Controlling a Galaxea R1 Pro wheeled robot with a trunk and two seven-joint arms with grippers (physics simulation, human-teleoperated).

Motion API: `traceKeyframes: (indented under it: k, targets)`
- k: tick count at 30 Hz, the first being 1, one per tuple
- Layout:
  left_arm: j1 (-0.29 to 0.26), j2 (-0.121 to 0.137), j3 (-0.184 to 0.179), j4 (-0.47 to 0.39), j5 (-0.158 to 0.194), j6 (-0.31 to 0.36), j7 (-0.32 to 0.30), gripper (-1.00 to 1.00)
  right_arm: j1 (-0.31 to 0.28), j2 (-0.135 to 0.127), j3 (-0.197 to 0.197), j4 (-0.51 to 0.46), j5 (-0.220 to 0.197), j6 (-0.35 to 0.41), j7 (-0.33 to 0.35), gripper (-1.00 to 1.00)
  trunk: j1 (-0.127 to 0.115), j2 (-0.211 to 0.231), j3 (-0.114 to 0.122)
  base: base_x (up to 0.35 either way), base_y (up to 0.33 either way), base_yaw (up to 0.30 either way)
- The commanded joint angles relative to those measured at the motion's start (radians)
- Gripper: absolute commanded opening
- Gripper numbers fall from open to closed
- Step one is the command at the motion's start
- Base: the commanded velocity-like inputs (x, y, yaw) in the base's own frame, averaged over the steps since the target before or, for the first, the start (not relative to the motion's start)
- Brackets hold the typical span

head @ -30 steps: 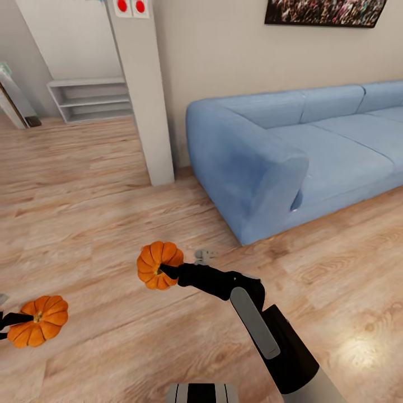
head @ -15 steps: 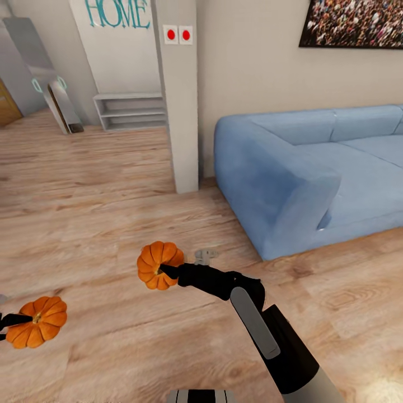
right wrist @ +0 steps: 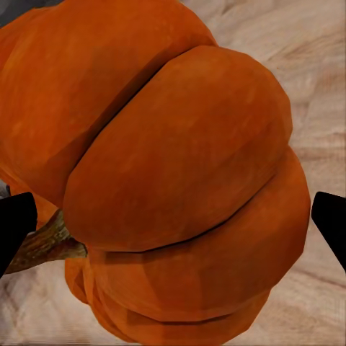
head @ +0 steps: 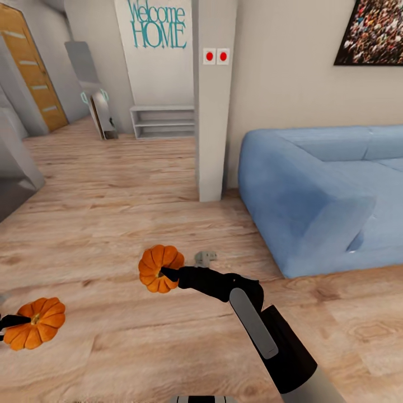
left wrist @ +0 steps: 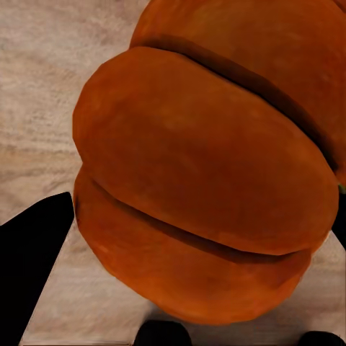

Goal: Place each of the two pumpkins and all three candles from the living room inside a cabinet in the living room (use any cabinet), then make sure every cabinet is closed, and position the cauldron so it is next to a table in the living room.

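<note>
Two orange ribbed pumpkins are carried above the wooden floor. One pumpkin [head: 159,267] sits at the tip of my right gripper [head: 168,274], whose black fingers are shut on it near the stem. Up close, this pumpkin [right wrist: 173,173] shows with a black fingertip [right wrist: 14,223] on each side. The other pumpkin [head: 34,322] hangs at the head view's lower left, with my left gripper [head: 6,322] shut on it at the picture's edge. That pumpkin [left wrist: 209,158] looms large before the left wrist camera, a dark fingertip [left wrist: 32,267] beside it.
A blue sofa [head: 324,190] stands at the right. A white pillar [head: 214,101] with two red buttons rises ahead. Behind it a low white open shelf unit [head: 162,122] stands against a wall lettered "Welcome HOME". A wooden door [head: 39,84] is at far left. Open floor lies ahead.
The head view has swung left: sofa and pillar have shifted right, and the door and wall lettering have come into view. Both pumpkins stay held in the same places relative to me.
</note>
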Motion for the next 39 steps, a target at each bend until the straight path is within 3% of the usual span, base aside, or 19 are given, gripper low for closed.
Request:
traceKeyframes:
  k: [1,8,39]
  targets:
    - [-0.003,0.000,-0.004,0.001,0.012,0.007,0.010,-1.00,0.000,0.000,-0.001,-0.001,-0.005,0.005,0.003,-1.00,-0.004,0.007,0.002,0.000,0.000,0.288]
    - [-0.003,-0.003,0.004,0.001,0.013,0.006,0.087,-1.00,0.000,0.000,-0.002,0.000,-0.005,0.004,0.003,-1.00,-0.031,0.056,0.024,0.000,0.000,0.288]
    - [-0.003,-0.006,-0.005,0.001,0.012,0.001,0.095,-1.00,0.000,0.000,-0.002,0.000,-0.005,0.004,0.003,-1.00,-0.150,0.273,0.121,0.000,0.000,0.288]
